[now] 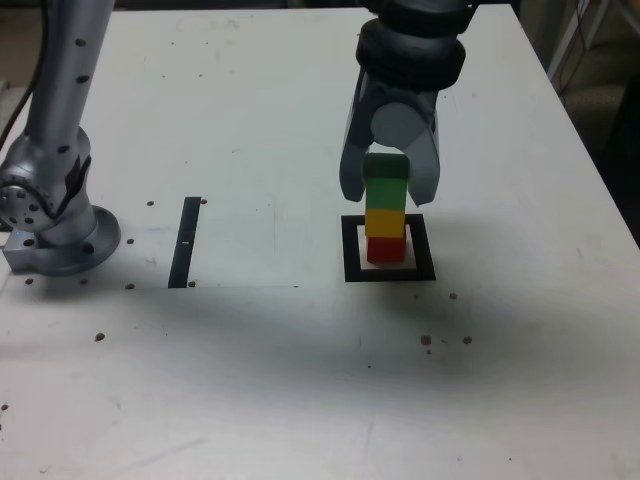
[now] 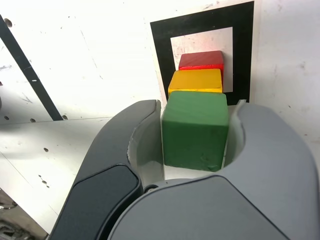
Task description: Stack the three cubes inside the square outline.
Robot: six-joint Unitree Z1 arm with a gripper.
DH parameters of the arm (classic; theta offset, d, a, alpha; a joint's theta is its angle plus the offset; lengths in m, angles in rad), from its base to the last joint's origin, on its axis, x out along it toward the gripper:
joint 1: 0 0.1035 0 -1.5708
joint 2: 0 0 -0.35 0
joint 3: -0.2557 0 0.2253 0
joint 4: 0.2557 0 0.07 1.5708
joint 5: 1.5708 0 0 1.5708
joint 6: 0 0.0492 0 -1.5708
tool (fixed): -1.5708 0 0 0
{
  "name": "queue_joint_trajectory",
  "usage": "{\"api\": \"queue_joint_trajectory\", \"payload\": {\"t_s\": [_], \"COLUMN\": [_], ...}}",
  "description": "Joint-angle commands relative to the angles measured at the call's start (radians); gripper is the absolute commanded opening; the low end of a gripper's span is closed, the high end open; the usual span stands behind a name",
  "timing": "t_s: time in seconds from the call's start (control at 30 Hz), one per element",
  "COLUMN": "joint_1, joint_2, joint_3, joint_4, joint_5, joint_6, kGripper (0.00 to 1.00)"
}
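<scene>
Three-cube tower on white table [image 1: 300,400] — gripper [image 1: 390,185] straddling the top.
Square outline [image 1: 352,250] holds red cube [image 1: 386,249], yellow cube [image 1: 385,221] on it, green cube [image 1: 386,182] topmost — jaws flank green; gripping or released, cannot tell.

The green cube [image 2: 195,131] sits between the gripper's [image 2: 197,145] jaws, a thin gap on one side, atop yellow [image 2: 196,81] and red [image 2: 201,60] inside the square outline [image 2: 162,50].

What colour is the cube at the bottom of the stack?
Red: the bottom cube sits under the yellow one, clearest in the exterior view.
</scene>
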Motion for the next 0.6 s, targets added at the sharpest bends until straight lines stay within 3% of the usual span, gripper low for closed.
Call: {"api": "queue_joint_trajectory", "payload": {"t_s": [0.0, 0.27, 0.57], "joint_1": [0.004, 0.004, 0.004], "joint_2": [0.003, -0.014, -0.103], "joint_3": [0.003, 0.005, 0.022], "joint_4": [-0.003, -0.001, 0.027], "joint_5": [-0.002, 0.002, 0.040], "joint_6": [0.002, 0.002, 0.002], "kGripper": [0.99, 1.00, 1.00]}}
